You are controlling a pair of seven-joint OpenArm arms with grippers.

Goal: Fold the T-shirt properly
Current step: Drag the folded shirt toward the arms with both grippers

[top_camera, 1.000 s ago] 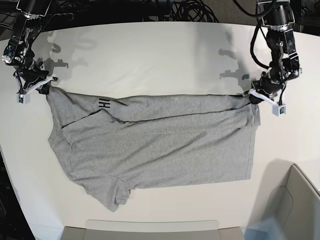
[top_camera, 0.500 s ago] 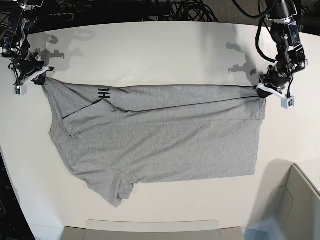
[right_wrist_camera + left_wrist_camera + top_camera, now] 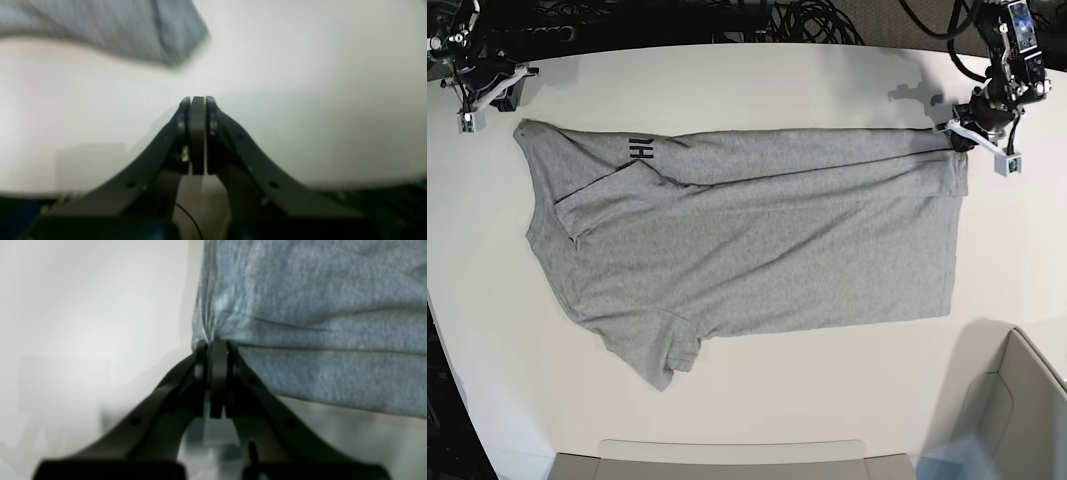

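The heather-grey T-shirt (image 3: pixel 747 240) lies spread across the white table (image 3: pixel 747 90), with a strip of black lettering (image 3: pixel 637 150) showing at a turned-over edge near its far left. On the right of the base view, my left gripper (image 3: pixel 957 138) is shut on the T-shirt's far corner. The left wrist view shows its fingertips (image 3: pixel 217 348) pinching bunched fabric (image 3: pixel 317 323). My right gripper (image 3: pixel 507 92) is at the far left of the base view, shut on nothing and apart from the cloth. In the right wrist view its tips (image 3: pixel 197 100) meet over bare table, with the shirt corner (image 3: pixel 100 30) lying beyond.
A grey bin (image 3: pixel 1017 410) stands at the near right corner. A flat grey edge (image 3: pixel 727 460) runs along the table's front. Dark cables (image 3: pixel 807 20) lie behind the far edge. The table's left rim runs nearly straight, well away from the shirt.
Both arms moved toward the far edge, dragging the shirt that way. The right gripper has come off the shirt's left corner, which now lies on the table; the left keeps its hold.
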